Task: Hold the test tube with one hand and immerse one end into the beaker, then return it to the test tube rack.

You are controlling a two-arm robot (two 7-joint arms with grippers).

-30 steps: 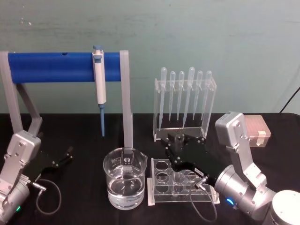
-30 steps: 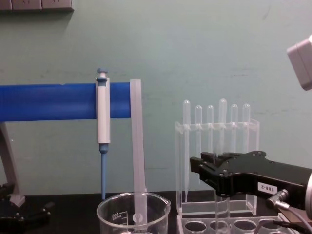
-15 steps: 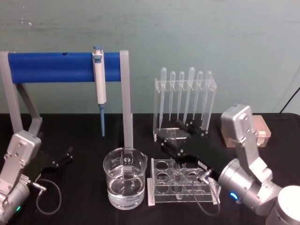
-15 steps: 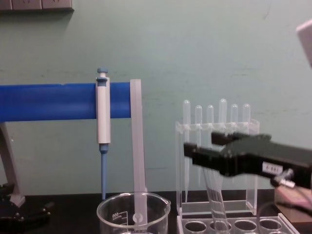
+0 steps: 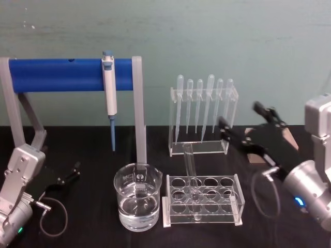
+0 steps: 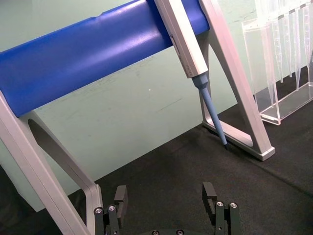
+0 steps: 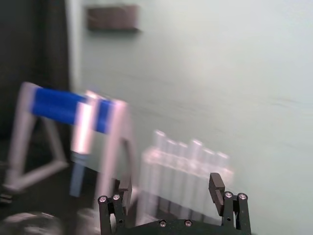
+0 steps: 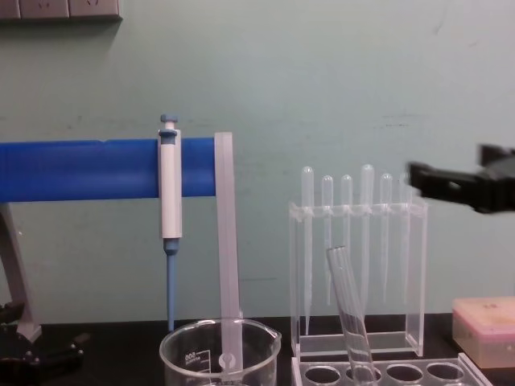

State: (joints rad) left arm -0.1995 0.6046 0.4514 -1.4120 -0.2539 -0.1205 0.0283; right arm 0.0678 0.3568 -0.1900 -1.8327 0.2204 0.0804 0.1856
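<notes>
The test tube leans in a hole of the clear rack, its open top tilted left; in the chest view the test tube stands free of any gripper. The beaker, holding some water, sits just left of the rack, and its rim is low in the chest view. My right gripper hangs open and empty, raised to the right of the tube; it shows as well in the chest view and in its wrist view. My left gripper rests open at the far left.
A blue bar stand carries a white-and-blue pipettor behind the beaker. A tall clear holder of plastic pipettes stands behind the rack. A pink box sits at the right.
My right gripper has let go of the test tube, which now leans in the rack. The gripper opened and has pulled away up and to the right. The left arm is unchanged.
</notes>
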